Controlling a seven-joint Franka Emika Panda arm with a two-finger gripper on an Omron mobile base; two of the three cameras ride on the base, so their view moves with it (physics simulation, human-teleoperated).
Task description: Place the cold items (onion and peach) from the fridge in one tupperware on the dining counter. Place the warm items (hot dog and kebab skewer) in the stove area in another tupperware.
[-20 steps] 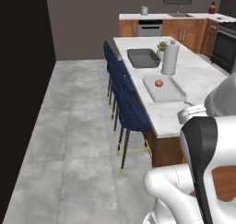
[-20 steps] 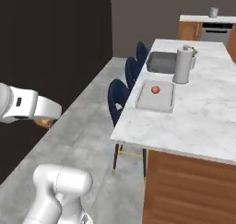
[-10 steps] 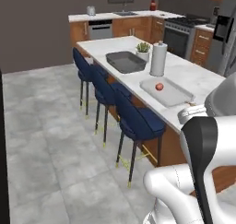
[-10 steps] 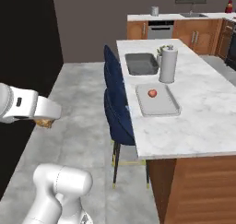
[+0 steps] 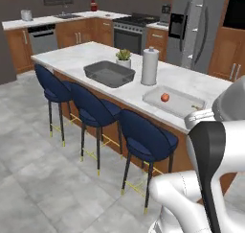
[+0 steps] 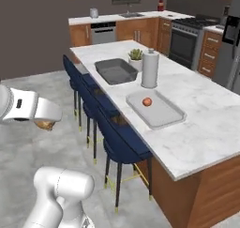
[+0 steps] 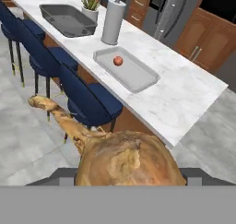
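Observation:
My gripper [image 6: 43, 121] is shut on the onion [image 7: 131, 158], a brown bulb with a long dry stalk that looms large in the hand view; it also peeks out under the hand [image 6: 46, 125] at the left of the right base view. The peach [image 5: 164, 97] [image 6: 147, 102] [image 7: 118, 61] lies in a light grey tupperware [image 5: 181, 106] [image 6: 165, 115] [image 7: 138, 78] on the dining counter [image 6: 206, 124], well ahead of the gripper. The hot dog and the kebab skewer are out of view.
A dark grey tupperware [image 5: 109, 74] [image 6: 116, 70], a paper towel roll [image 5: 150, 66] and a small plant [image 5: 123, 56] share the counter. Three blue stools [image 5: 143, 138] line its near side. A stove [image 5: 136, 30] and a fridge [image 5: 194, 30] stand behind. The floor is open to the left.
The whole picture has shifted: the base has turned and the counter now lies across the view, nearer. The gripper keeps the onion in the same pose.

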